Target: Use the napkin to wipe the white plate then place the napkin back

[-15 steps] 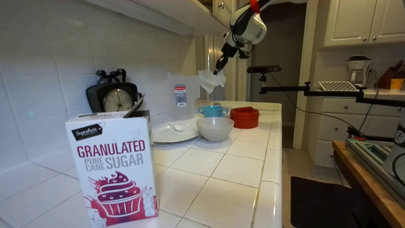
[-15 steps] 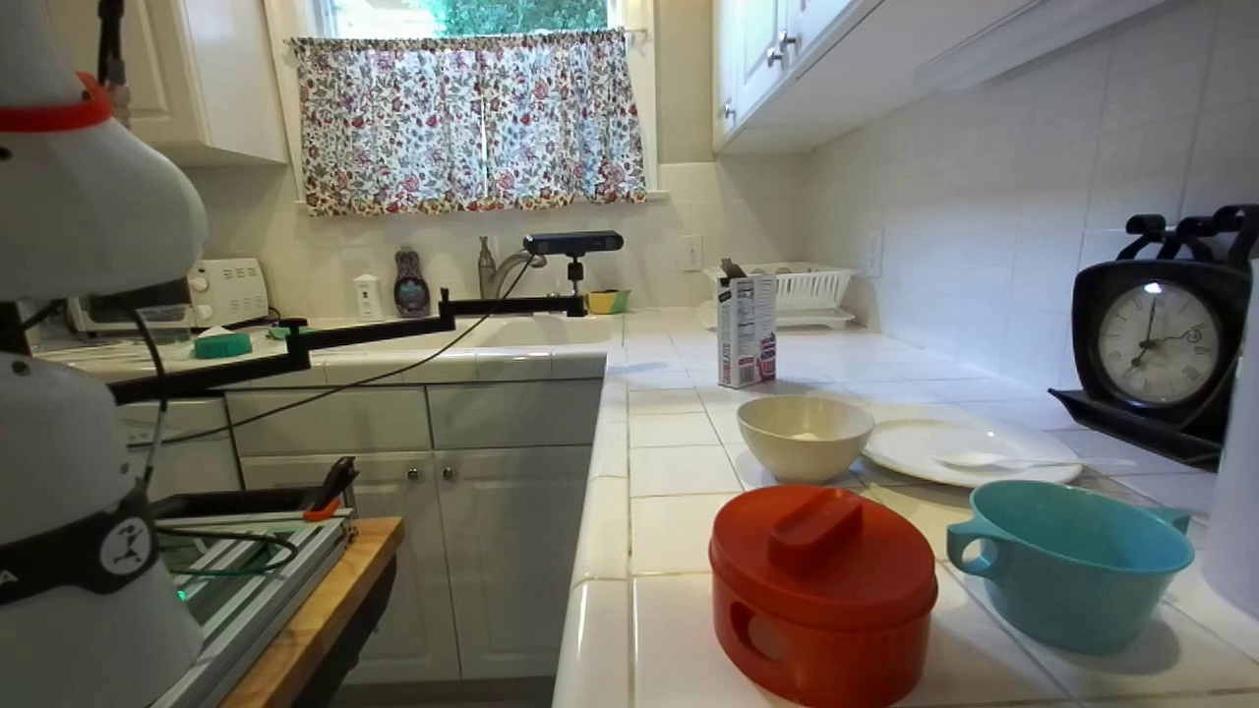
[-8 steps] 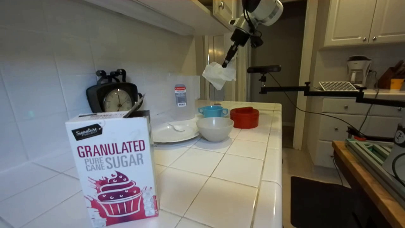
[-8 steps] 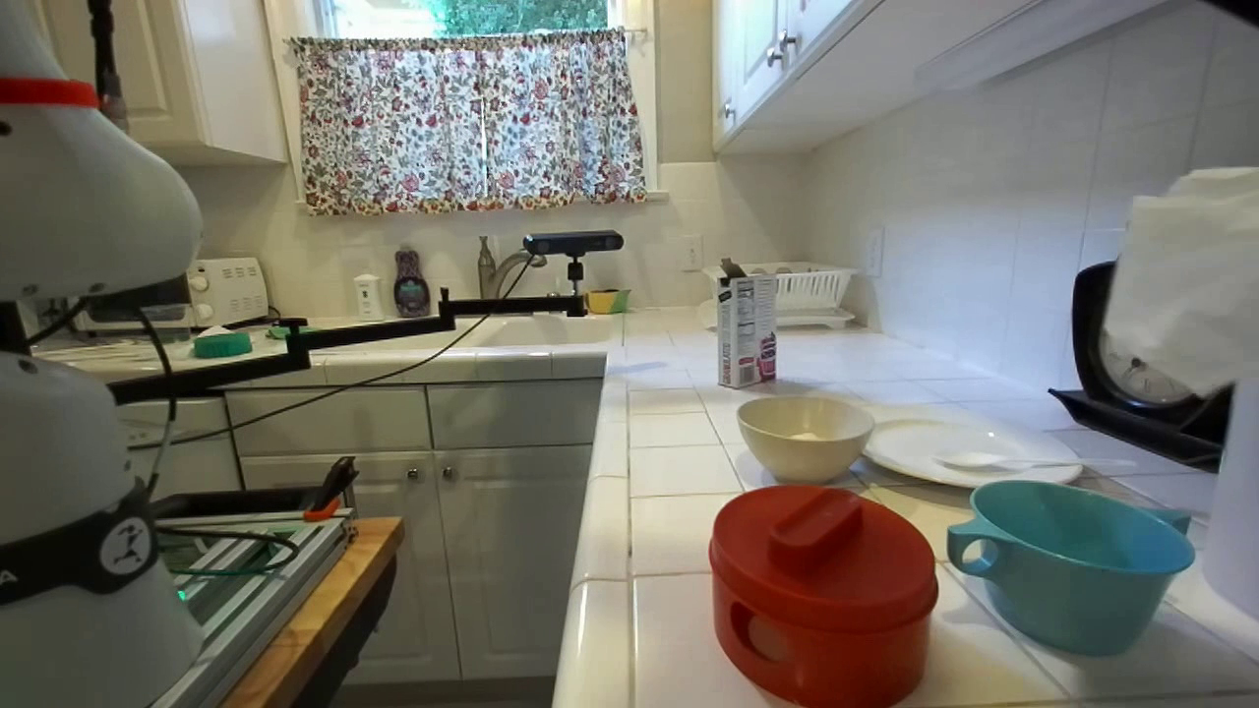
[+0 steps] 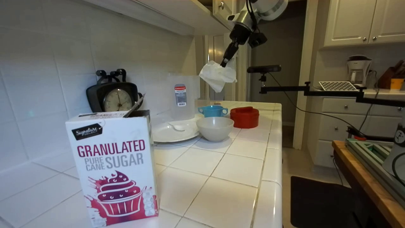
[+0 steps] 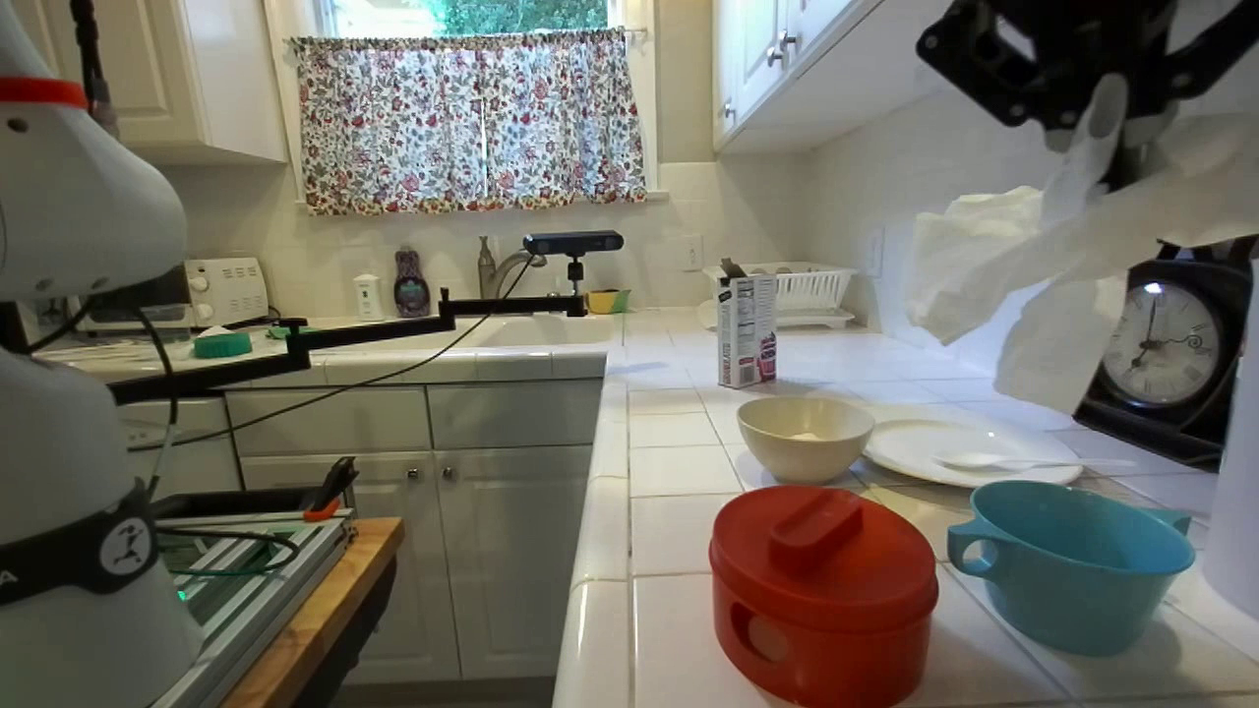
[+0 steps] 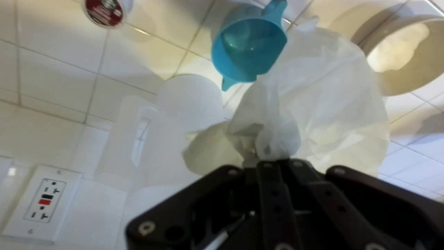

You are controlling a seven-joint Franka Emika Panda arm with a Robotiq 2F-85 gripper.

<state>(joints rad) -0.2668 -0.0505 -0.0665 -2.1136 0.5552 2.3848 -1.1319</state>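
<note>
My gripper (image 7: 281, 161) pinches the gathered paper napkin (image 7: 319, 107) — probably so its loose folds can wipe the white plate (image 6: 923, 442), below centre in both exterior views.

The white-tiled tabletop (image 5: 234, 166) carries a black clock (image 6: 1156, 344) and a pale pitcher (image 5: 186, 109) along its wall edge, a rack (image 6: 807, 287) by the walled corner. A white plate (image 6: 939, 438) lies toward the wall edge, a bowl (image 6: 802, 450) and red tub (image 6: 826, 600) nearer the open edge; a blue cup (image 6: 1087, 585) stands between pitcher and tub, a sugar box (image 5: 117, 171) midway across.
</note>
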